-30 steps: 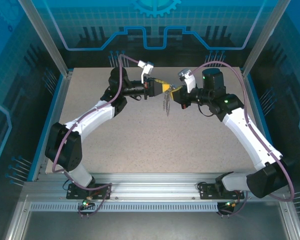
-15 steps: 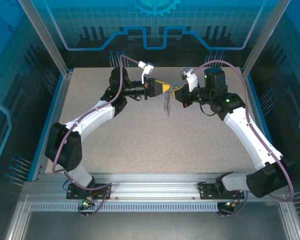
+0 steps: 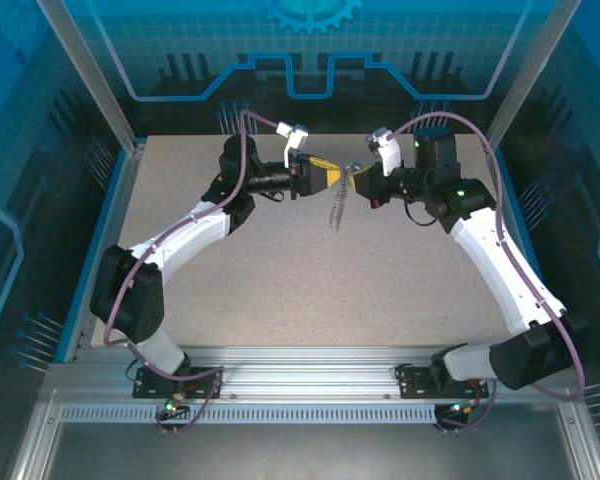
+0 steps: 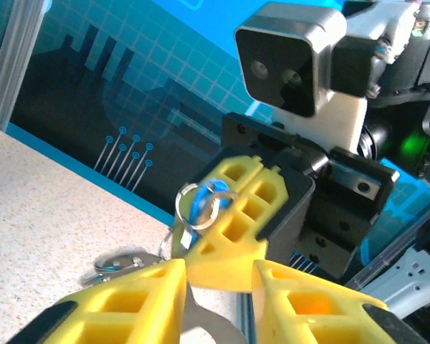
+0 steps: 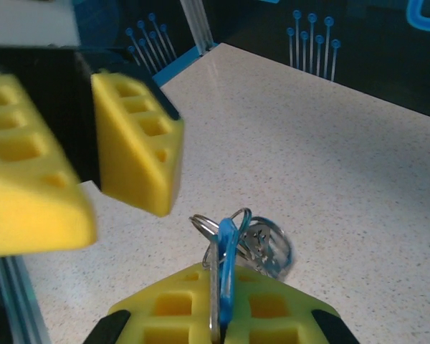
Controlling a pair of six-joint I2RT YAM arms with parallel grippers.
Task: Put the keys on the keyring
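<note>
- Your left pincer stands part-open, with nothing between its yellow fingers. Your right pincer is clamped shut on the blue keyring, pinched on edge.
- You'll find the keyring straight ahead of the left pincer, just beyond its tips. It sticks out of the right pincer towards the left one, long axis in line with the right fingers. Its silvery chain hangs down over the worktop.
- Your right arm is the nearer one, since it carries the ring; the left has a small gap to cross.
- Blur smears the silver rings beside the blue loop, so the key may already be threaded on, but you can't tell from here.
- A second ago both pincers met tip to tip above the chain. Now the left has opened, the right has barely moved, and the chain still hangs between them.
</note>
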